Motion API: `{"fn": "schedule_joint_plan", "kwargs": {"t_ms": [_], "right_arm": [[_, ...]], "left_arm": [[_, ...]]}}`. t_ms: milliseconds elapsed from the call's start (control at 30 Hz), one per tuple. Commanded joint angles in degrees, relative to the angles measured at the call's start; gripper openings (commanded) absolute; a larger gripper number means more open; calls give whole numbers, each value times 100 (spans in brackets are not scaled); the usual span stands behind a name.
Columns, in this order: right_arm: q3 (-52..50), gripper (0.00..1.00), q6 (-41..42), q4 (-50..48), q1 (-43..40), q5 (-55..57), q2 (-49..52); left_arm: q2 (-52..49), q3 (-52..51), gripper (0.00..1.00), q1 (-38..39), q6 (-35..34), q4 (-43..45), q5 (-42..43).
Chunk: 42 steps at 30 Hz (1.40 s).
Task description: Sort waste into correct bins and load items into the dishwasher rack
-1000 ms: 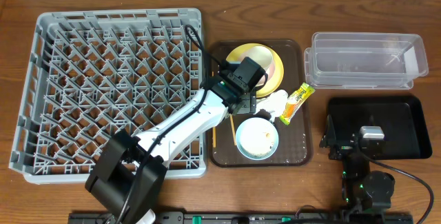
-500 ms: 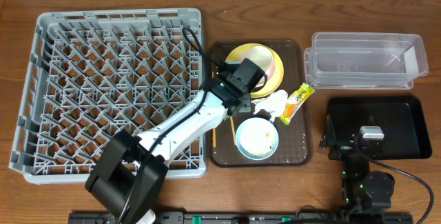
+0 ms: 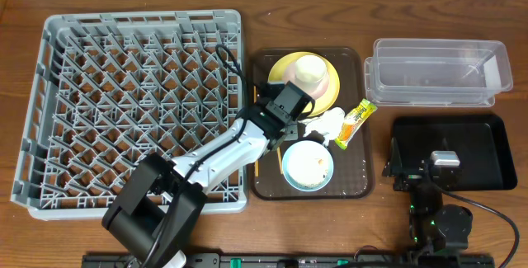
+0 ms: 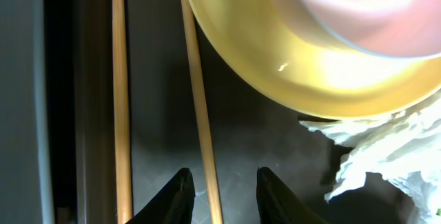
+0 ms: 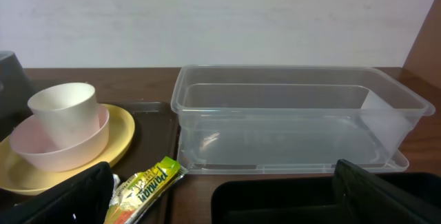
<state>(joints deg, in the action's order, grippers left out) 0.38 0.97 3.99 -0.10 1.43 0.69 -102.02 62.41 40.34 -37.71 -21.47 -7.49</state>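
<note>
Black, tapered left fingers (image 4: 180, 195): drawn close on either side of one thin wooden chopstick (image 4: 200, 114); whether they pinch it cannot be told. To their left, a second wooden chopstick (image 4: 119, 100). Beyond them, a glossy round yellow plate (image 4: 275, 65), its top cut off. To their right, a crumpled white paper napkin (image 4: 386, 155).
Black right fingers (image 5: 76, 196): spread wide. Beyond them, a clear rectangular plastic container (image 5: 289, 124).
</note>
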Motion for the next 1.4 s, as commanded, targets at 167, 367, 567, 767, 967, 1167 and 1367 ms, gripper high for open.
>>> {"fn": "schedule_joint_plan", "kwargs": {"t_ms": [167,367,567,767,967,1167,1367], "right_arm": [[-7,99,-42,17,-81,-2,-37],[-7,99,-42,17,-81,-2,-37],[-7,99,-42,17,-81,-2,-37],[-7,99,-42,17,-81,-2,-37],[-7,99,-42,17,-81,-2,-37],[-7,99,-42,17,-81,-2,-37],[-7,99,-42,17,-81,-4,-37]], "left_arm": [[-452,-127,32,13,-76,334,-116],[-927,-127,30,7,-76,566,-146],[-973,-103,7,7,-72,553,-221],[-487,33,6,7,442,531,-225],[540,55,6,7,772,391,-533],[1672,57,6,-125,1054,48,-673],[2218,57,6,-654,1054,-450,-649]]}}
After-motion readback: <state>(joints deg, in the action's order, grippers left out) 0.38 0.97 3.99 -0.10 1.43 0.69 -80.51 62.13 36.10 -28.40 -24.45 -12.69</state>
